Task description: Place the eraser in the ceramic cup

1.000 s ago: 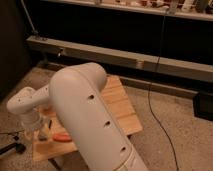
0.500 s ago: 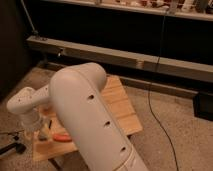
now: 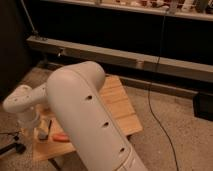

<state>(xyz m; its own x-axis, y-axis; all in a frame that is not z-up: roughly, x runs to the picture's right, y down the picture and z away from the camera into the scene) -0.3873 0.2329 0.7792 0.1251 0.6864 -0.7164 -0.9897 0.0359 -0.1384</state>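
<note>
My white arm [image 3: 85, 115] fills the middle of the camera view and covers most of the wooden table [image 3: 120, 107]. My gripper [image 3: 41, 132] hangs low over the table's left part, below the wrist [image 3: 22, 102]. A thin dark bar [image 3: 49, 125], which looks like the eraser, shows right beside the gripper; I cannot tell whether it is held. An orange carrot [image 3: 61, 138] lies on the table just right of the gripper. The ceramic cup is hidden or out of view.
A black cable [image 3: 155, 107] runs down across the speckled floor right of the table. A long grey rail [image 3: 130, 60] runs along the dark wall behind. A dark box [image 3: 204, 106] stands at the right edge.
</note>
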